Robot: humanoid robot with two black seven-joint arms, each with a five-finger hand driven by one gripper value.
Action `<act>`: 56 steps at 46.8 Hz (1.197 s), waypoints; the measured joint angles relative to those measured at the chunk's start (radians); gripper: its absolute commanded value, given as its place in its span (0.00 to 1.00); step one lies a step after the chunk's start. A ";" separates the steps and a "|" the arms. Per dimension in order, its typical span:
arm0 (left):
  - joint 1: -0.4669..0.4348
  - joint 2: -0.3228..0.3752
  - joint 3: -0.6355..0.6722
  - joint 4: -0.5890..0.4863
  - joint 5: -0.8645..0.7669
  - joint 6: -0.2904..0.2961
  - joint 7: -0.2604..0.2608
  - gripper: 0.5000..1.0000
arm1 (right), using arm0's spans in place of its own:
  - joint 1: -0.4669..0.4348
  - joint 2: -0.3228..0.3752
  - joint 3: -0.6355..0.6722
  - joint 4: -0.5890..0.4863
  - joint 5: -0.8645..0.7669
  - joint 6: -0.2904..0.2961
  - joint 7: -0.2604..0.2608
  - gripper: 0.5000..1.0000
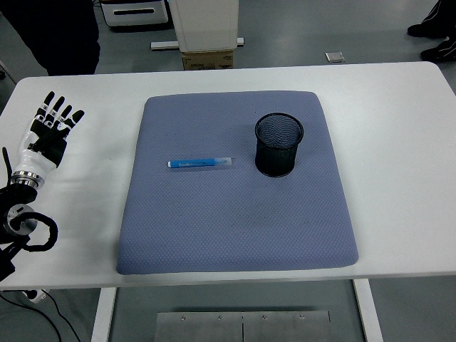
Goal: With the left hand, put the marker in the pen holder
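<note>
Left hand (48,132) held above table (399,128) at left edge, fingers extended and empty; marker (201,163) on mat (235,228), just left of pen holder (278,144).

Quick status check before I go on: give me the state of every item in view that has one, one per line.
marker: lying flat on the mat, capped, left of the holder, not touching it, not grasped.
pen holder: upright on the mat, nothing visible inside.
mat: flat on the table.
left hand: held above the table at its left edge, fingers extended, holding nothing.
right hand: out of view.
</note>
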 measured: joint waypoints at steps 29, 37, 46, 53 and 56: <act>-0.004 0.015 -0.032 0.001 0.008 -0.160 -0.007 1.00 | 0.000 0.000 0.000 0.000 0.000 0.000 0.000 1.00; 0.000 0.023 -0.042 0.002 0.006 -0.201 -0.009 1.00 | 0.000 0.000 0.000 0.000 0.000 0.000 0.000 1.00; 0.021 0.044 -0.064 0.002 -0.001 -0.226 -0.012 1.00 | 0.000 0.000 0.000 0.000 0.000 0.000 0.000 1.00; 0.040 0.051 -0.077 0.002 -0.003 -0.226 -0.017 1.00 | 0.000 0.000 0.000 0.000 0.000 0.000 0.000 1.00; 0.048 0.065 -0.078 0.002 -0.002 -0.220 -0.032 1.00 | 0.000 0.000 0.000 0.000 0.000 0.000 0.000 1.00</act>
